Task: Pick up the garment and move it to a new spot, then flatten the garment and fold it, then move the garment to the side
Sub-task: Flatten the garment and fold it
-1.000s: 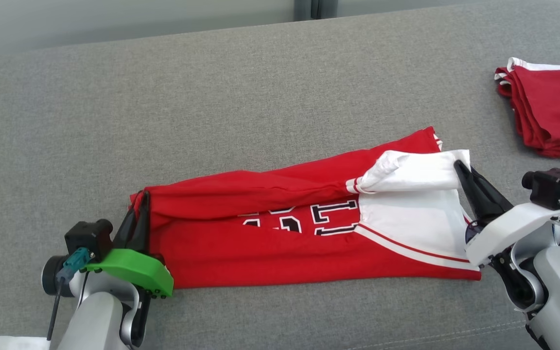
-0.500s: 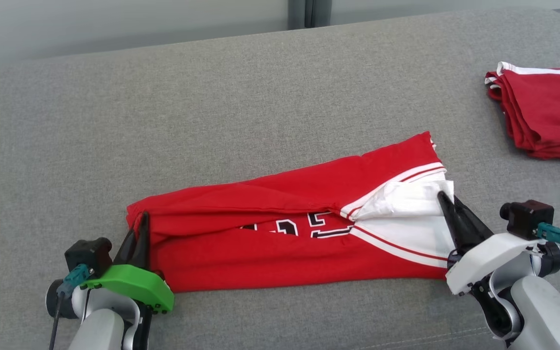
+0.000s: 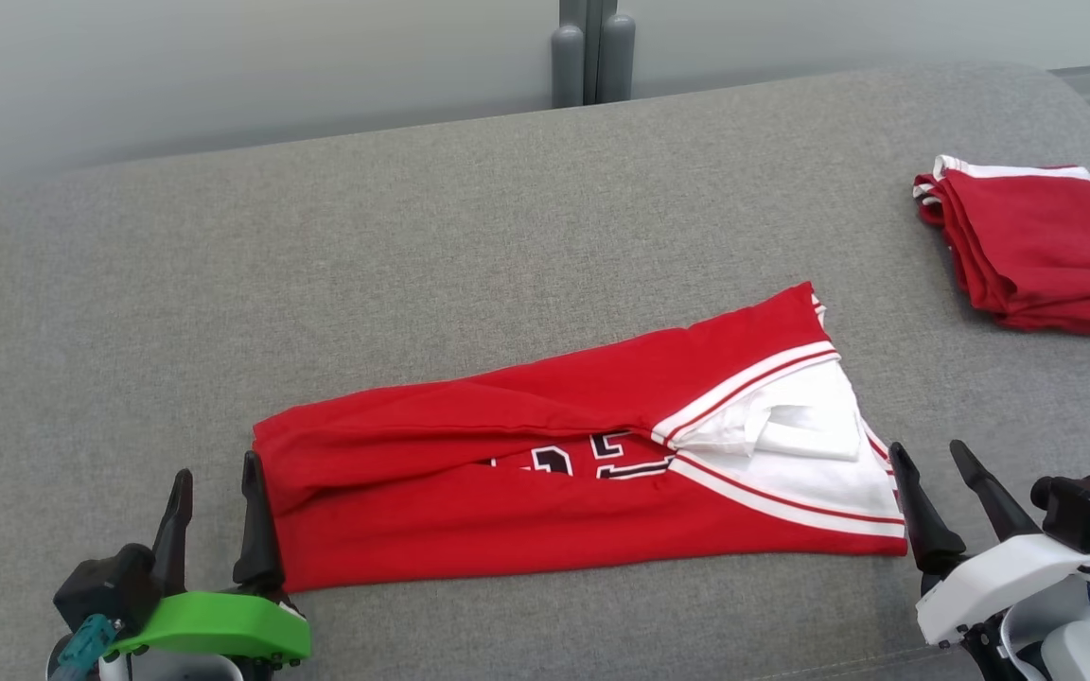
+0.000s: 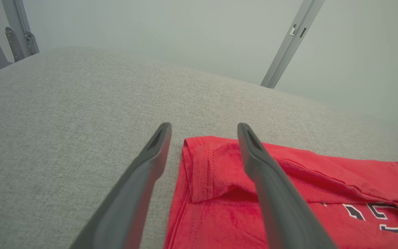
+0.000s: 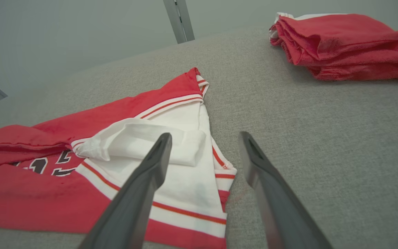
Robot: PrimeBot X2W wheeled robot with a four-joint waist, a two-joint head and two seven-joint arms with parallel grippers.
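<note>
Two wide-spread, empty pairs are seen: left fingers [image 3: 254, 530] lower left, right fingers [image 3: 919, 515] lower right, flanking the garment [image 3: 507, 530].

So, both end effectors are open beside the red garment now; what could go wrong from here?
The white sleeve flap lies loose and bunched on the garment; the next fold may trap a wrinkle there.
The garment's far folded edge runs skewed, so folding it across could come out uneven.
The left end effector and right end effector are open at the ends; a shallow pinch might lift only the top layer.
</note>
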